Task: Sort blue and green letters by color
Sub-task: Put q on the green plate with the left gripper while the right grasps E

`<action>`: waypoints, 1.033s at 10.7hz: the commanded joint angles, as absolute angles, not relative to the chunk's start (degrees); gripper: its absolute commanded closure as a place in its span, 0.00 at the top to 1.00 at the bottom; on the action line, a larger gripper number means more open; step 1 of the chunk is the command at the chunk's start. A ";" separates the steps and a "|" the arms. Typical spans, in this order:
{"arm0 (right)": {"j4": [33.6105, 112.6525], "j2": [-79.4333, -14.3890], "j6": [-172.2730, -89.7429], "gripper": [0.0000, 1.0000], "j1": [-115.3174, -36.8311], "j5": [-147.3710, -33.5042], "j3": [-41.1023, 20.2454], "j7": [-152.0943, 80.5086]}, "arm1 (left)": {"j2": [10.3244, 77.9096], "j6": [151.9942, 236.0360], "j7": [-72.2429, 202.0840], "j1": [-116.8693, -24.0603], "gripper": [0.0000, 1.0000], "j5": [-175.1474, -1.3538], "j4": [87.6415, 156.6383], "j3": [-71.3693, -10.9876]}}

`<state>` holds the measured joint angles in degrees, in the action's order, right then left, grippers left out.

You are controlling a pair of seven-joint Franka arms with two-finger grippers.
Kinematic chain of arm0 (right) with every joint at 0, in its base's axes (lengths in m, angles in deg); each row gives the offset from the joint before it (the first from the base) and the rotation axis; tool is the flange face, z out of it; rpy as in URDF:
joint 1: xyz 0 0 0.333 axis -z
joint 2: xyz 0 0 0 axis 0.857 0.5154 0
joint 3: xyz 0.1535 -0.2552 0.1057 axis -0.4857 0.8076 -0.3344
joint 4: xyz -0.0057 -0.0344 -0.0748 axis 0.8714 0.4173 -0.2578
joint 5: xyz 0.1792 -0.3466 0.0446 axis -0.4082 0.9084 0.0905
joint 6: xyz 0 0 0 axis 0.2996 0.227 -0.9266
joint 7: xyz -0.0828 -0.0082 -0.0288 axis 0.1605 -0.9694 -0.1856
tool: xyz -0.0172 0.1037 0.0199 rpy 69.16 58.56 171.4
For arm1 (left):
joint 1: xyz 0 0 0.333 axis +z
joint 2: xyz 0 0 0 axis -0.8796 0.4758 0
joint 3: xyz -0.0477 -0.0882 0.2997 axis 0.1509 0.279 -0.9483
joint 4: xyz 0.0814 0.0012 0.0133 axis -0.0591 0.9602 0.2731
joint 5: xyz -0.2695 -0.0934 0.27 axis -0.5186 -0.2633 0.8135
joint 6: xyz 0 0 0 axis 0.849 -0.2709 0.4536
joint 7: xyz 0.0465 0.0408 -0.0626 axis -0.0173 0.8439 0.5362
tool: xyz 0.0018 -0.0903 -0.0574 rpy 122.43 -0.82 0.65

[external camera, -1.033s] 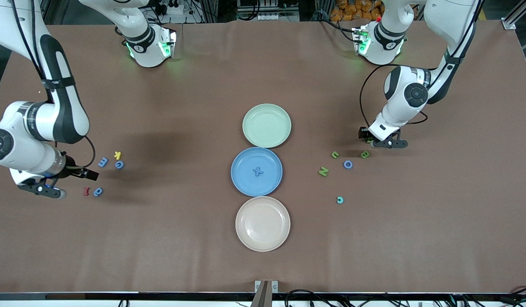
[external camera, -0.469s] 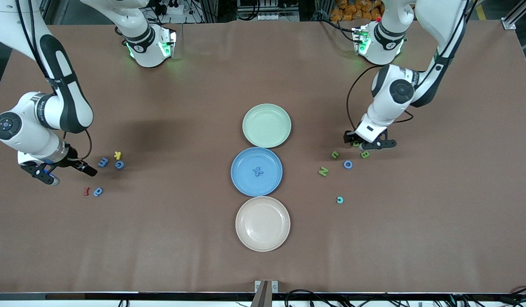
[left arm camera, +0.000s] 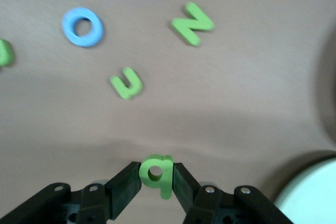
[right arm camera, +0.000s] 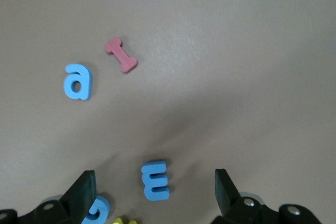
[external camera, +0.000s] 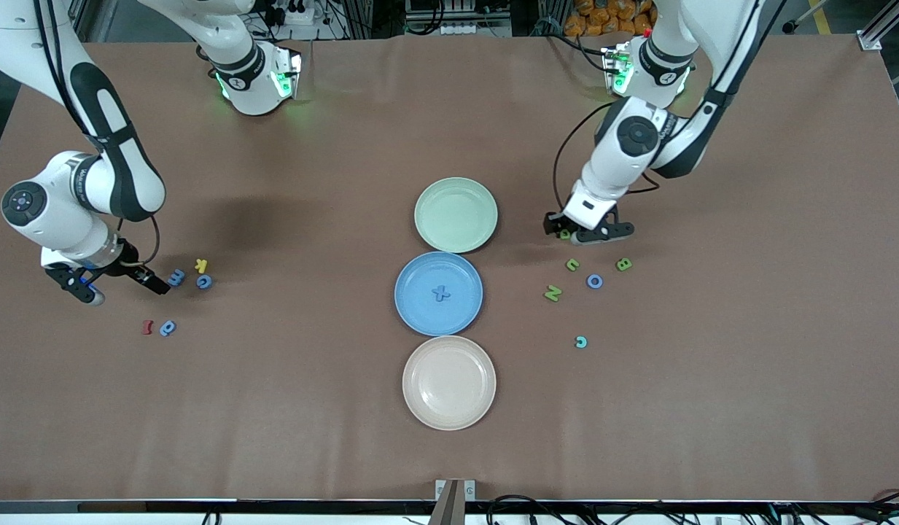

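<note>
A: What's on the brown tabletop [external camera: 289,408]?

B: Three round plates in a row at its middle: beige plate [external camera: 449,383], blue plate [external camera: 420,310] holding a blue X letter [external camera: 440,293], pale green plate [external camera: 456,215] at the blue plate's 12 o'clock.

A: The left hand [external camera: 566,233]?

B: Clenched on a lime green letter q [left arm camera: 156,172], over the tabletop at the green plate's 3 o'clock. Green u [left arm camera: 127,83], green N [left arm camera: 192,23] and blue O [left arm camera: 82,26] lie below.

A: And the right hand [right arm camera: 152,195]?

B: Released, fingers spread around a chunky blue letter E [right arm camera: 155,180]. Blue a [right arm camera: 77,82] and dark red I [right arm camera: 121,55] lie near.
</note>
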<state>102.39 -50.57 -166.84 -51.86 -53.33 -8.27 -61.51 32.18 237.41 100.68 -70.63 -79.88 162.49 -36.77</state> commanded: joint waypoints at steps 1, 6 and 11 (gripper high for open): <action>104.54 -49.29 -169.72 1.00 -50.98 -54.21 -9.02 -62.09 | 31.68 237.43 107.58 -75.46 0.00 -80.66 161.21 -36.83; 104.45 -46.47 -170.69 0.97 -51.77 -58.42 -9.37 -62.09 | 31.94 231.29 118.66 -83.46 0.00 -80.66 156.12 -36.74; 104.36 -45.24 -171.83 0.43 -51.77 -58.43 -9.55 -61.66 | 36.49 230.93 128.76 -91.98 0.00 -80.23 151.64 -37.35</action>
